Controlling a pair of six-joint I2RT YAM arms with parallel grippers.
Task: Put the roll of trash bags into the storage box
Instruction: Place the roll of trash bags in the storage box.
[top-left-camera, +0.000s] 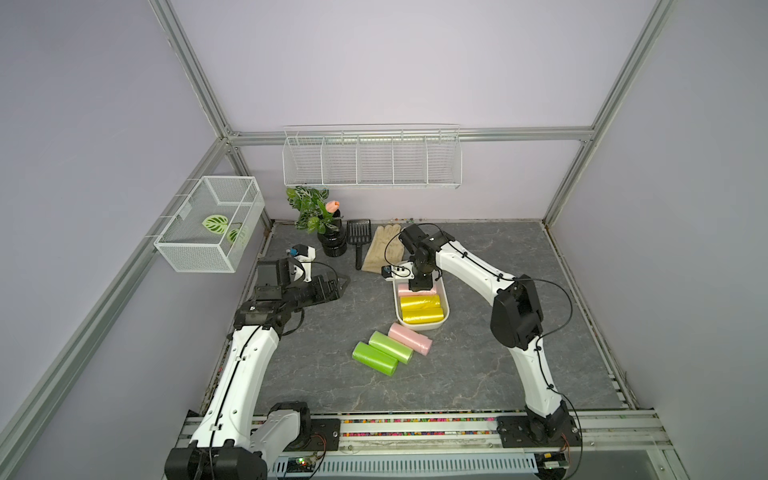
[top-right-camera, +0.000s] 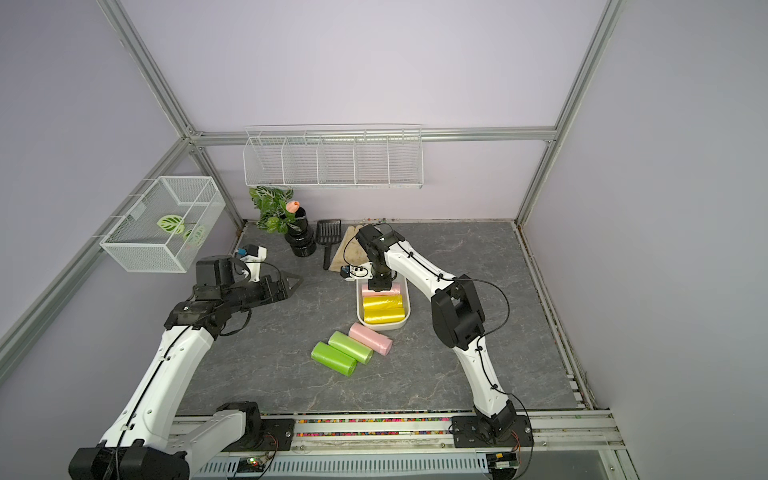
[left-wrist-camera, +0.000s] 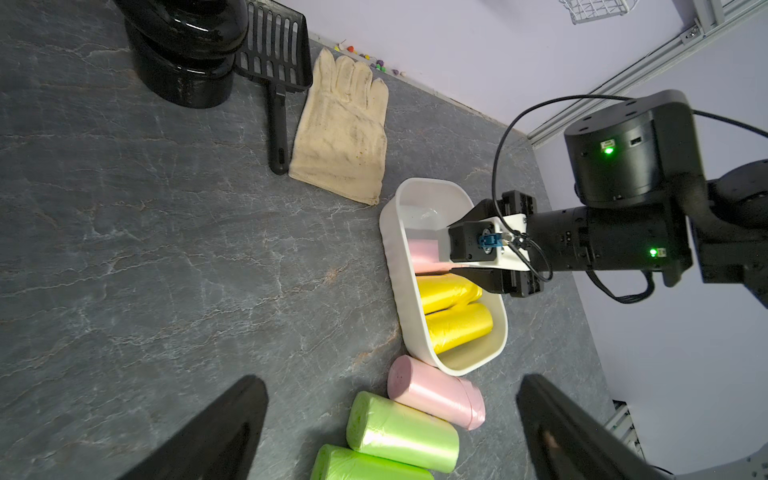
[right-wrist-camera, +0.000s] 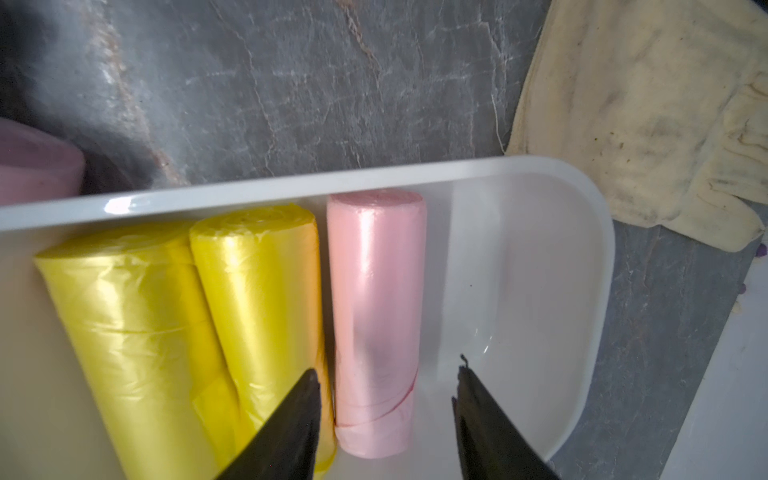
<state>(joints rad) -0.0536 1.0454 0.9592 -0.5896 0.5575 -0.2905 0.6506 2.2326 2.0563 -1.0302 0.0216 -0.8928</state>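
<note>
The right gripper (right-wrist-camera: 387, 370) hovers over the white smooth-walled plastic storage box (top-left-camera: 419, 327), jaws parted, clear of the pink trash-bag roll (right-wrist-camera: 376, 291) lying inside. A second pink roll (top-left-camera: 410, 338) lies outside at its 6 o'clock, axis 10-to-4, nearer this arm; the left gripper (left-wrist-camera: 390, 379) gapes empty.

- The left arm (top-left-camera: 245, 374) has white shell links, black joint housings and a thin black cable clipped along the shell.
- The right arm (top-left-camera: 536, 374) is built alike; a black cable loops out at 3 o'clock from its elbow housing (top-left-camera: 515, 316).
- The right arm's wrist motors (left-wrist-camera: 615, 166) are black cylinders with green lights.
- The jaws are black and taper to points.
</note>
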